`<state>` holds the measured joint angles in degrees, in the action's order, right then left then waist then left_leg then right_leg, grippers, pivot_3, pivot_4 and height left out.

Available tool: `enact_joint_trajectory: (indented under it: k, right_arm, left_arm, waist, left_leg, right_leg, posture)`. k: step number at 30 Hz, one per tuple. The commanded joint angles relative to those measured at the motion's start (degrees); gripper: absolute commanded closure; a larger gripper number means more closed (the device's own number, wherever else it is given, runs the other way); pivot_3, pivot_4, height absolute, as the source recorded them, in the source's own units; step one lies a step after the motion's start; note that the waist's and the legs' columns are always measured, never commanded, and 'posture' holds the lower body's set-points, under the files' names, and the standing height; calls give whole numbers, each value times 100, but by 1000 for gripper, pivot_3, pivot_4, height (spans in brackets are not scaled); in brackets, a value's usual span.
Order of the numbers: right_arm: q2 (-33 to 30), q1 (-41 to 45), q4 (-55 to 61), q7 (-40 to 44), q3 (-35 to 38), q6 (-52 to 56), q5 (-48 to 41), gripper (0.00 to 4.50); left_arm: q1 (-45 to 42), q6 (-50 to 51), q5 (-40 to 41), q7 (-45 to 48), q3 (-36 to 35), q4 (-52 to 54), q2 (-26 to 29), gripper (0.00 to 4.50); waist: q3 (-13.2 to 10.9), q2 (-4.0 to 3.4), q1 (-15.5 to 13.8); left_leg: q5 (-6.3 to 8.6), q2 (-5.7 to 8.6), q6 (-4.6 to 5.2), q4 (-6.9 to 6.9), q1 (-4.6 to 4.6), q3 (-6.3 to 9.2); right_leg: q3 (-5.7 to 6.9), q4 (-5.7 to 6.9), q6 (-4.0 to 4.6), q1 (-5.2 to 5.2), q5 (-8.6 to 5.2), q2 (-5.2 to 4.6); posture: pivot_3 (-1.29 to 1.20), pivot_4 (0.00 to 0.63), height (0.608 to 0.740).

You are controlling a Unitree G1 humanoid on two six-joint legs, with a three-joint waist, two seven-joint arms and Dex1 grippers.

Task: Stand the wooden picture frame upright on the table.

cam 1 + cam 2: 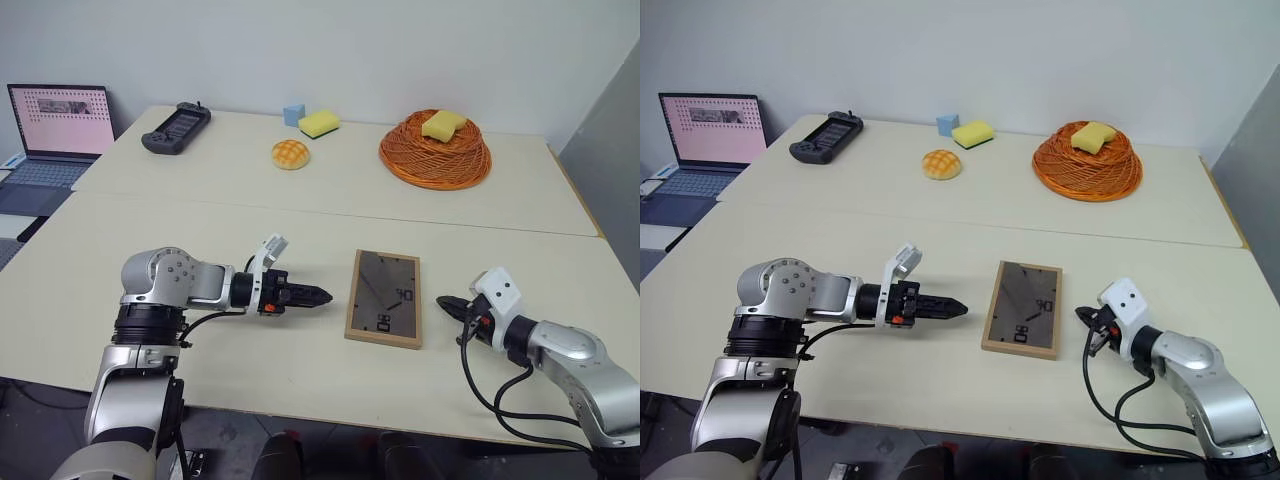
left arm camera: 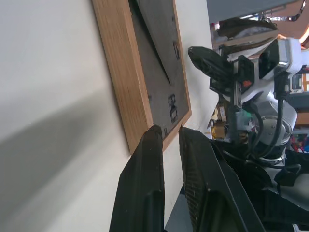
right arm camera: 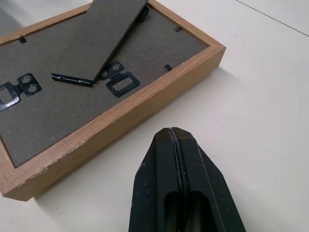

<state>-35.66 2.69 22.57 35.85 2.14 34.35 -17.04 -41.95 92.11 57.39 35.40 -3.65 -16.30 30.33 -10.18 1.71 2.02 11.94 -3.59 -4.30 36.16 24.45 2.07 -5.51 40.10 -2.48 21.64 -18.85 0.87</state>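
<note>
Still face-down, wooden picture frame (image 1: 383, 297) between slightly parted left hand (image 1: 318, 296) and clenched right hand (image 1: 447, 304).

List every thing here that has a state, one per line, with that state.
wooden picture frame: lying flat on the table, dark backing up, stand lifted a little, not held.
left gripper: fingers slightly apart, empty, just short of the frame.
right gripper: shut, empty, clear of the frame.
laptop: open, screen lit.
orange basket: upside down, yellow sponge on top.
</note>
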Motion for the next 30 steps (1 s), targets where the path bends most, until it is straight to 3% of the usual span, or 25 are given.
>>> enact_joint_trajectory:
  k: [1,15,24,30]
  right_arm:
    - [41,77,170,-87,41,-48,4,4500]
    - [106,123,137,-167,46,-33,-15,4500]
    - [202,103,102,-276,53,15,-26,4500]
    - [353,61,88,-340,-342,216,61,4500]
  left_arm:
    - [144,39,839,-843,28,12,107,3381]
    - [284,39,2597,-2571,34,-98,104,676]
    - [242,39,3015,-3183,17,-328,28,676]
    - [78,35,2754,-3371,-214,-676,-315,676]
  waist:
    - [0,0,0]
    - [0,0,2]
    - [1,-1,2]
    - [1,-1,-2]
  left_leg:
    - [0,1,0,0,0,0]
    - [0,2,-1,-1,-2,0]
    - [-1,2,-1,-1,-3,-1]
    - [-1,4,-2,-1,-3,0]
  right_leg:
    - [0,0,0,0,0,0]
    - [-1,0,0,-1,0,0]
    - [-1,0,0,-1,0,0]
    - [0,-1,0,-1,0,0]
  posture:
    - [0,150,740]
    - [0,150,740]
    - [0,150,740]
    - [0,150,740]
